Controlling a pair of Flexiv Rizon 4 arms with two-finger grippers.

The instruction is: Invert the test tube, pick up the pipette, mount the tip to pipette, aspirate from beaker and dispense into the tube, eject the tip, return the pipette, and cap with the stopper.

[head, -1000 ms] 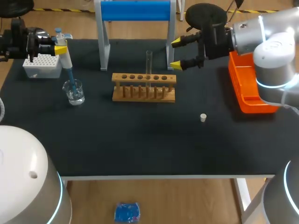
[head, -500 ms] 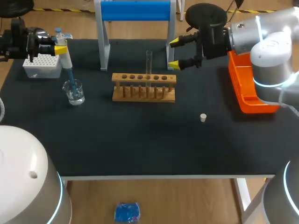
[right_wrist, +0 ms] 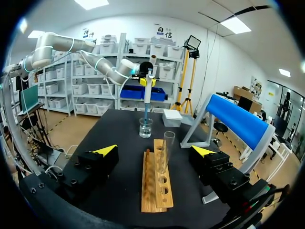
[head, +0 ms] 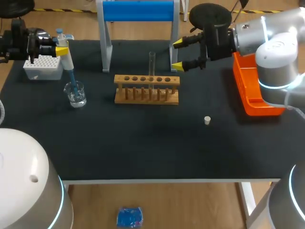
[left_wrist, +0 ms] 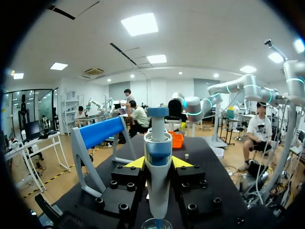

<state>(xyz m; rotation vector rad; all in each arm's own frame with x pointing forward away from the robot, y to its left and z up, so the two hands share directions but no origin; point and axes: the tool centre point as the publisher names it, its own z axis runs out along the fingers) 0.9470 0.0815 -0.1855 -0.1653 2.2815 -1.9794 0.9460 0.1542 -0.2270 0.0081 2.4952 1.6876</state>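
My left gripper (head: 60, 50) is shut on the white and blue pipette (head: 66, 59), held upright. The pipette's blue tip (head: 73, 83) reaches down into the glass beaker (head: 76, 94) of clear liquid. In the left wrist view the pipette (left_wrist: 157, 167) stands between the yellow fingers, above the beaker's rim (left_wrist: 157, 223). A glass test tube (head: 152, 64) stands upright in the wooden rack (head: 147, 89). My right gripper (head: 177, 55) hangs open just right of the tube, above the table. From the right wrist the tube (right_wrist: 166, 150) stands ahead, between the open fingers. The small white stopper (head: 207, 120) lies on the mat.
A white tip box (head: 43, 67) sits behind the beaker at the far left. A blue-topped stand (head: 138, 12) rises behind the rack. An orange tray (head: 252, 90) lies along the right edge. The black mat (head: 143, 143) in front of the rack holds only the stopper.
My right gripper has shifted slightly left toward the test tube, still open. The left arm and pipette have stayed in place.
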